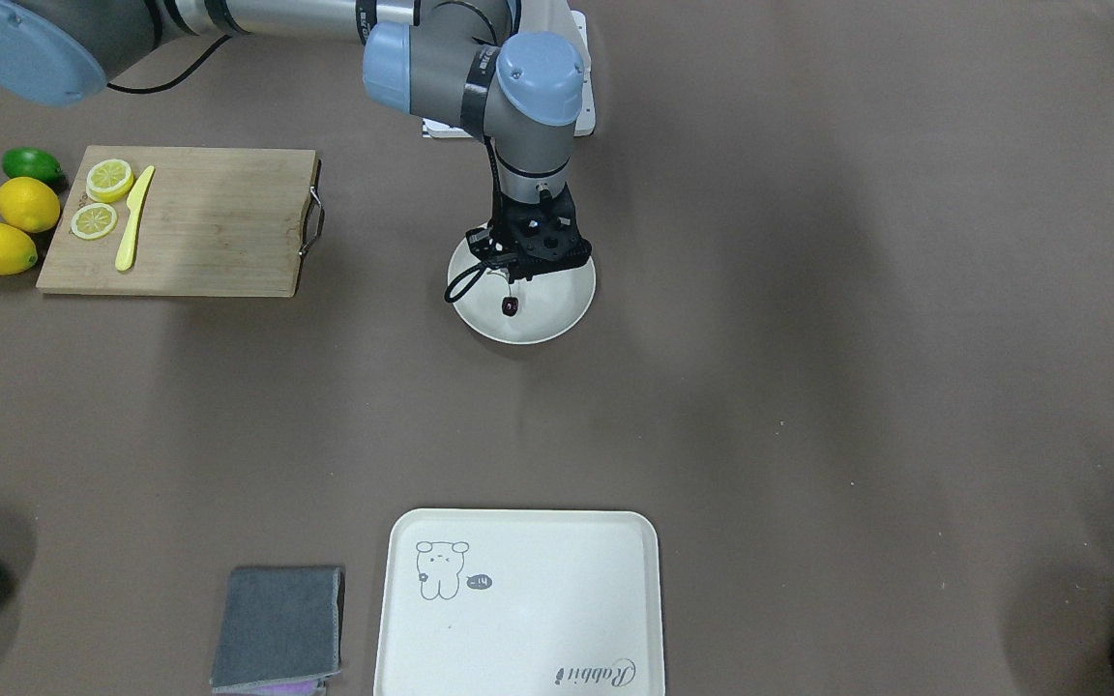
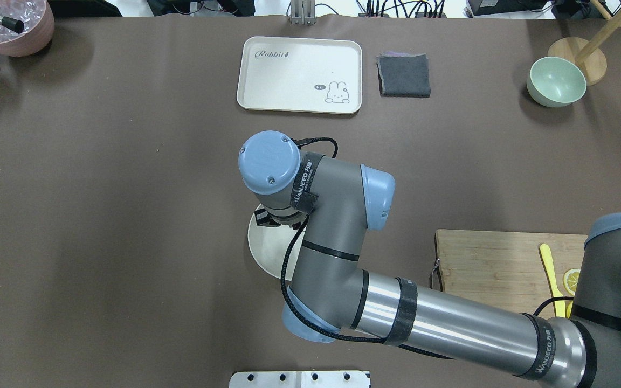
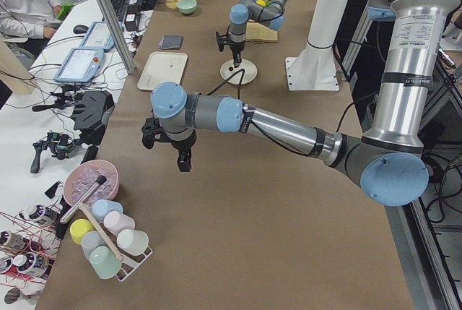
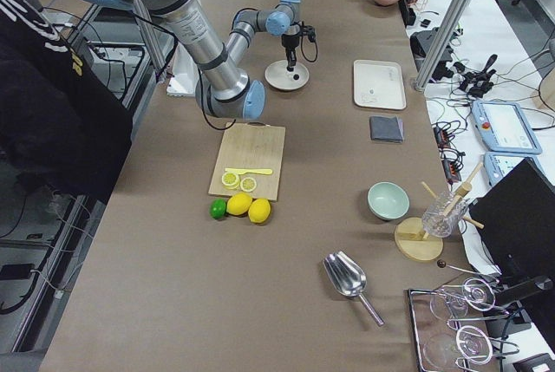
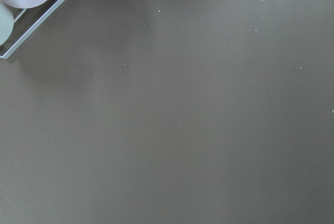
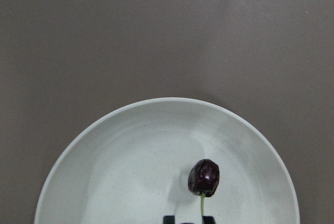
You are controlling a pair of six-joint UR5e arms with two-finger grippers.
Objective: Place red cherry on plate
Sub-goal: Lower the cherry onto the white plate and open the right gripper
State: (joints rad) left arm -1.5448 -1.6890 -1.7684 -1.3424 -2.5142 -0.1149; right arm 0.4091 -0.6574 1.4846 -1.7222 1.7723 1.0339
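**Red cherry hanging over plate; release not yet made**

Front-facing exterior: I find the right pincer [image 1: 515,277] standing over the plate [image 1: 562,307]. A red cherry [image 1: 510,306] lies just beneath it with a thin stem, inside the rim.

Overhead exterior: the wrist hides both pincer and fruit. Only a crescent of the plate shows.

Exterior left: the left pincer [image 3: 184,160] hovers over bare desk [image 3: 238,238], well apart from the plate. I cannot tell whether it is spread or pressed together.

Right wrist: the tips hold a second cherry at the bottom edge. A stem runs from near them to the other dark fruit, right of the basin's centre.

Left wrist: desk and a cup rack [image 5: 46,15] corner only.

Judgement: the right arm is nearer, and the drop is straight down.
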